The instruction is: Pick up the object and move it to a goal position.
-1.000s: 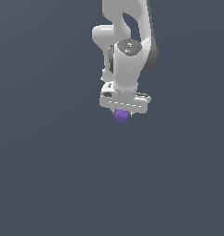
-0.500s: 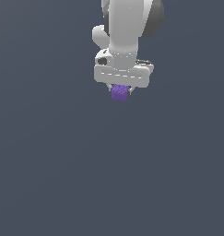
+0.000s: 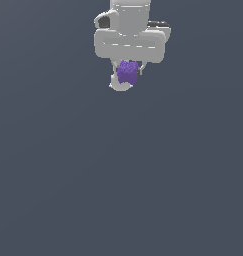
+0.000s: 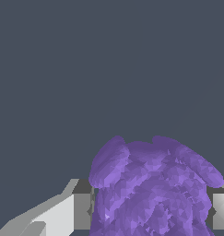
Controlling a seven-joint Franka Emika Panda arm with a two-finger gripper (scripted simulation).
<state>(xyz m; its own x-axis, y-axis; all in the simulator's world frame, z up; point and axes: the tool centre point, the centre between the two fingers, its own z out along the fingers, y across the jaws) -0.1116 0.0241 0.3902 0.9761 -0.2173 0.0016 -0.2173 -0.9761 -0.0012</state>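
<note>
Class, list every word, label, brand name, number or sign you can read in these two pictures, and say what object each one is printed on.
None: no readable text appears in either view.
The purple block has only a bumpy surface, no lettering.
The white gripper holding it carries no label or number.
The grey background is plain.

No text, label, brand, number or sign can be read in either view. No legible marking is borne by the white gripper (image 3: pixel 127 75), and none is seen on the purple object (image 4: pixel 152 189) or the plain grey background.
</note>
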